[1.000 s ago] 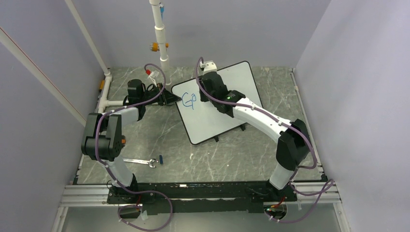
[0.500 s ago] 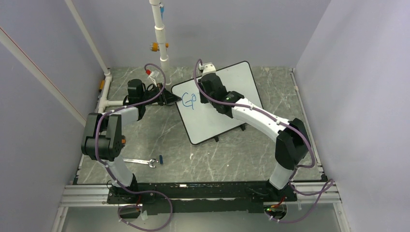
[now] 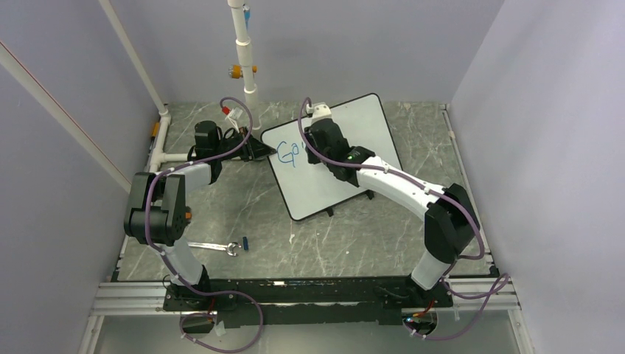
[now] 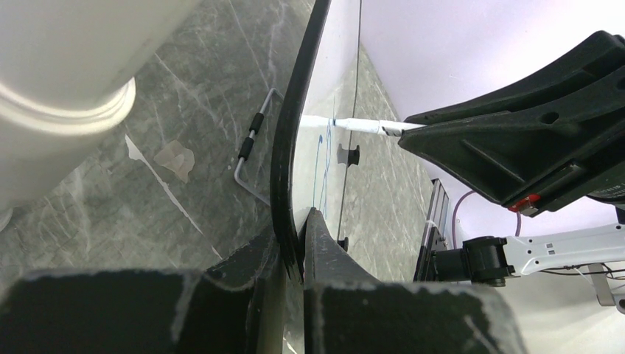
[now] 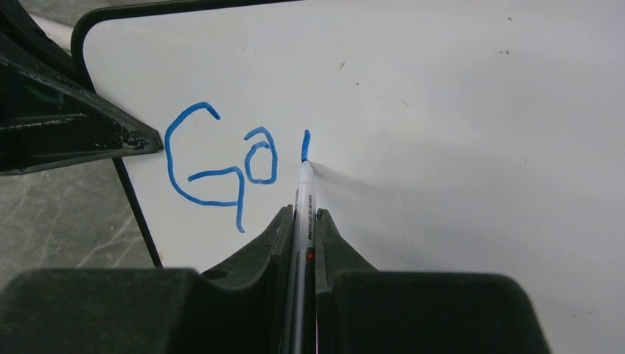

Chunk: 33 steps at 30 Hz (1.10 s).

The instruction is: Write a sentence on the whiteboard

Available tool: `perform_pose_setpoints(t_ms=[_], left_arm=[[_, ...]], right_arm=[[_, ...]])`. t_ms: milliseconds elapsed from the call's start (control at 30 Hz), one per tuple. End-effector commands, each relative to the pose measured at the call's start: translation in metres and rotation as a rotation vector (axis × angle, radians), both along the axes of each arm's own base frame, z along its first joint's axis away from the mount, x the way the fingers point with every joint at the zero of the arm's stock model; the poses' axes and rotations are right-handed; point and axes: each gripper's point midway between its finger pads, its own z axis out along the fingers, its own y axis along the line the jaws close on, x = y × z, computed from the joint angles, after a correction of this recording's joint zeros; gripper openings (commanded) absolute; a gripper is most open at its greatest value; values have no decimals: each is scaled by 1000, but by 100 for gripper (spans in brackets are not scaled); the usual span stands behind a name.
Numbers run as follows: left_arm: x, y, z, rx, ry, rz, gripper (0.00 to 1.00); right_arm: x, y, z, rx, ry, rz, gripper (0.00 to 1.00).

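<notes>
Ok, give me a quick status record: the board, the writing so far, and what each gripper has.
whiteboard: lies skewed on the table, far centre
writing: blue "G", "a" and one short stroke, near the board's left corner
marker: tip touches the board at the short stroke
left gripper: shut on the whiteboard's left edge
right gripper: shut on the marker
wrench: on the table by the left arm, apart from the board
progress: sentence barely begun

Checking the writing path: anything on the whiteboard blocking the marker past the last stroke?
Nothing visible. The whiteboard ahead of the marker in the right tool is bare. The left tool clamps the board's edge behind the blue lettering, off the path.
</notes>
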Motion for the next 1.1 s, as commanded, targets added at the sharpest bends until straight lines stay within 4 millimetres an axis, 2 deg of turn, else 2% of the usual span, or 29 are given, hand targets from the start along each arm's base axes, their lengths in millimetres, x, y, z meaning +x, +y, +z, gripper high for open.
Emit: perform_pose_setpoints(t_ms=[0, 233, 500, 733, 1067], left_arm=[[11, 1, 28, 43, -194, 2, 0], [10, 0, 30, 45, -200, 2, 0], [10, 0, 30, 46, -200, 3, 0], [9, -2, 29, 46, -197, -4, 0], [9, -3, 28, 45, -193, -6, 0]], right_arm=[[-10, -8, -8, -5, 23, -1, 0], [-6, -22, -11, -50, 8, -66, 0], [10, -22, 6, -66, -31, -111, 0], [19, -11, 15, -58, -40, -95, 0], [20, 4, 20, -13, -31, -64, 0]])
